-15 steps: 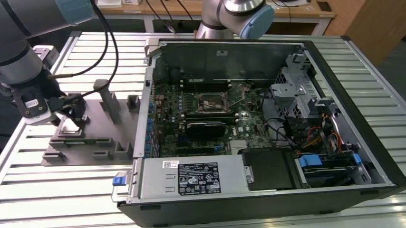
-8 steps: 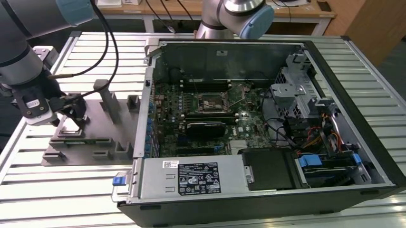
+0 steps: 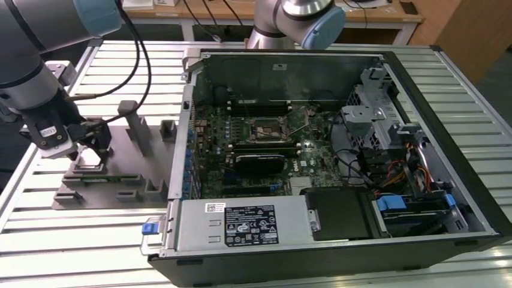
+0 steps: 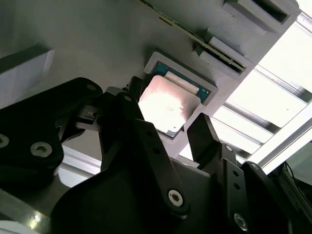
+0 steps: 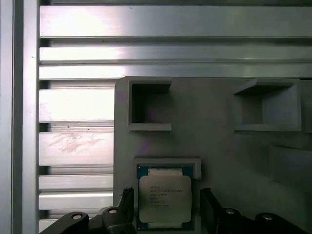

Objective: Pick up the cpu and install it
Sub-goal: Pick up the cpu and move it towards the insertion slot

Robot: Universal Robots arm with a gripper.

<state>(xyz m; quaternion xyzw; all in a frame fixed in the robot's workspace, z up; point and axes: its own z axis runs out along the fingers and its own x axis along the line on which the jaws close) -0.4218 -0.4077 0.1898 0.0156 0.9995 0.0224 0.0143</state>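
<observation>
Pincer (image 5: 166,195) open, black fingers (image 5: 207,207) either side of small square silver-topped cpu (image 5: 163,204); we see no grip yet. Cpu lies flat in recess of grey plastic fixture block (image 5: 219,146) on slatted metal counter (image 5: 73,146), beside open black computer case (image 3: 448,180).

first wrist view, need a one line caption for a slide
Open gripper straddling the cpu, which sits in its recess on the grey fixture plate over the slatted table.
</observation>
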